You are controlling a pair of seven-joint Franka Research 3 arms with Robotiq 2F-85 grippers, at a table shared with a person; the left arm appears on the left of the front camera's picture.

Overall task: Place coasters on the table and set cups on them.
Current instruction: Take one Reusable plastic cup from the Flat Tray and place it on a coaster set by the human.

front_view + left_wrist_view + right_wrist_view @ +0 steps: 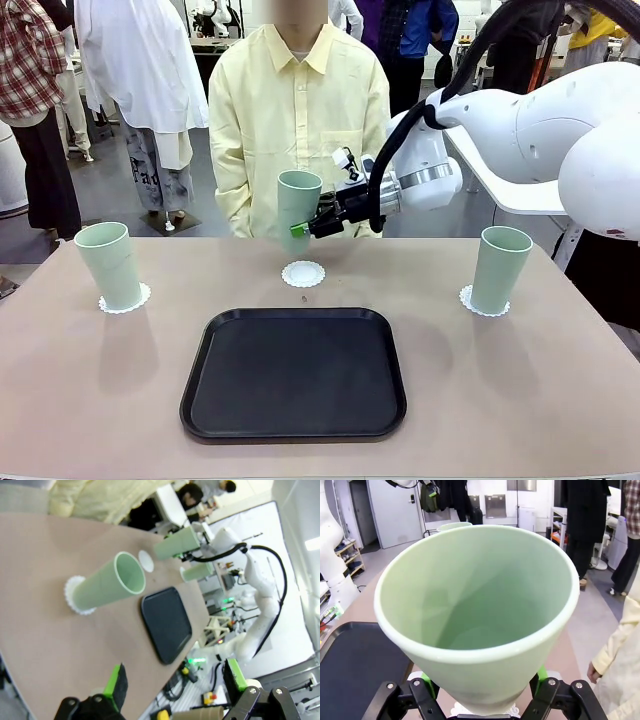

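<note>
Two pale green cups stand on lacy white coasters on the beige table: one cup on the left coaster, another cup on the right coaster. A third coaster lies bare at the far middle. My right gripper is shut on a third cup, held upright just above that coaster. In the right wrist view this cup sits between the gripper's green pads. My left gripper is open and holds nothing, well back from the left cup.
A black tray lies in the near middle of the table, with nothing on it. A person in a pale yellow shirt stands at the far edge, right behind the held cup. The right arm reaches in over the right side.
</note>
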